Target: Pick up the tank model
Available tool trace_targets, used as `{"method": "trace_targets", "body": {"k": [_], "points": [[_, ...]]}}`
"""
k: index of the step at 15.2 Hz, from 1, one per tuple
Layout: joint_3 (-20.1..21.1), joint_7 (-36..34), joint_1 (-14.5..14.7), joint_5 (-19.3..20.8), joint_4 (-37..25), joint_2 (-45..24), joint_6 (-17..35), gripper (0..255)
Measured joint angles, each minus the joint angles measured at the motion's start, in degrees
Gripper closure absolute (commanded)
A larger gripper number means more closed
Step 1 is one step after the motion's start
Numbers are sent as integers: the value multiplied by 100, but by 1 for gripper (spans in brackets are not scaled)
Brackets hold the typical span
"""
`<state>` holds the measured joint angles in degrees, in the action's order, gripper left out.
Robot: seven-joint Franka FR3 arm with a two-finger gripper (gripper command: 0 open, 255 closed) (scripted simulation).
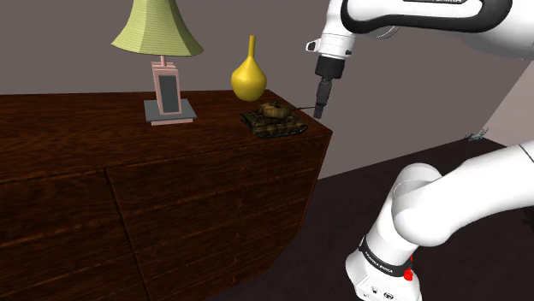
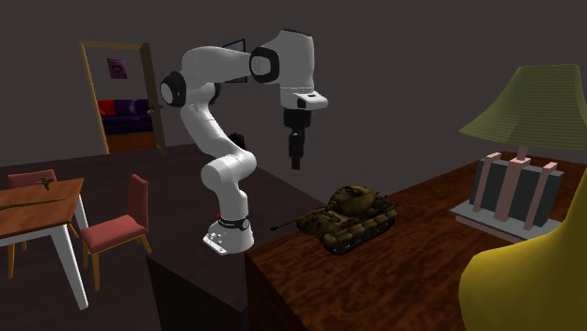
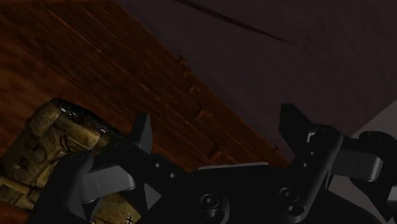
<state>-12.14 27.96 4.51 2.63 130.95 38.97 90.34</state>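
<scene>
A camouflaged olive and tan tank model stands on the dark wooden cabinet near its corner, barrel pointing toward the edge. The black gripper hangs pointing down a little above the cabinet's edge, just off the barrel end of the tank and not touching it. In the second exterior view the gripper hovers above and to the left of the tank. In the wrist view the gripper is open, its fingers apart with nothing between them, and the tank lies off to one side of them.
A lamp with a green shade and a yellow vase stand on the cabinet behind the tank. Past the cabinet's edge is dark floor. A wooden table with red chairs stands far off, near a doorway.
</scene>
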Motion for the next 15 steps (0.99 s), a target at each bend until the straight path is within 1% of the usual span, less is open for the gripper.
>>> {"method": "trace_targets", "body": {"k": [3, 7, 10, 13, 15], "points": [[-574, 1109, 234, -25, -278, -374, 294, 0], [-1393, 2691, 638, -291, -890, -1151, 613, 0], [-1948, 3870, 976, -699, -1422, -1777, 690, 0], [-2541, 5167, 1274, -1328, -2166, -2623, 570, 0], [-2697, 5592, 1326, -1556, -2381, -2910, 537, 0]]}}
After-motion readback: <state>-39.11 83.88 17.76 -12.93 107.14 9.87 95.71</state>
